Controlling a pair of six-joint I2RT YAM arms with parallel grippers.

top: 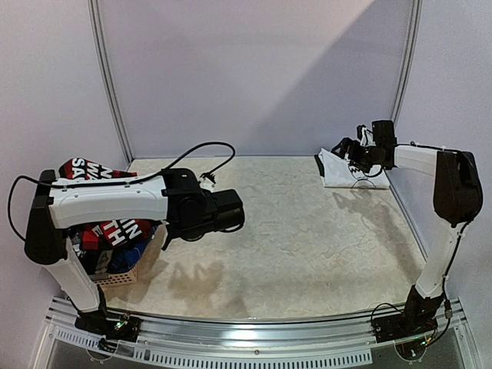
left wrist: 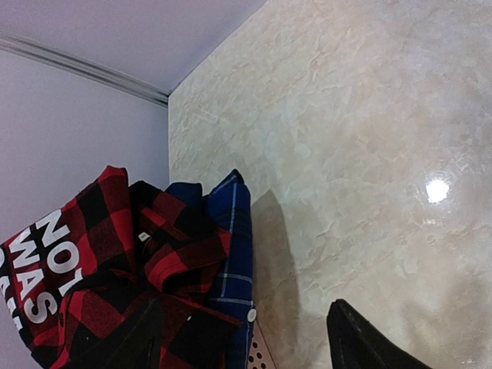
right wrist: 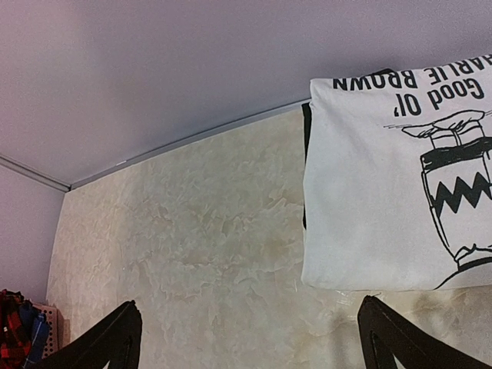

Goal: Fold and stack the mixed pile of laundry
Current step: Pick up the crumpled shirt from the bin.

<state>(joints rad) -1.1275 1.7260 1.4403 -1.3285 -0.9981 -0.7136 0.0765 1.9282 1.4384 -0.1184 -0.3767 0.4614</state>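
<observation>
left gripper [left wrist: 244, 307] fingers well apart, holding nothing, beside laundry pile [left wrist: 115, 261] in basket [top: 119, 277] at 8 o'clock, right gripper [right wrist: 250, 307] spread wide, empty, near folded white T-shirt [right wrist: 369, 207] at 1 o'clock

We see bright, soft, even light from above. The arms [top: 115, 196] throw pale, soft-edged shadows on the table [top: 307, 254]. In the left wrist view a small round glare spot [left wrist: 437, 190] sits on it, and the left gripper [left wrist: 244, 304] reads as a dark silhouette. Wall rails [top: 108, 84] bow near the edges.
</observation>
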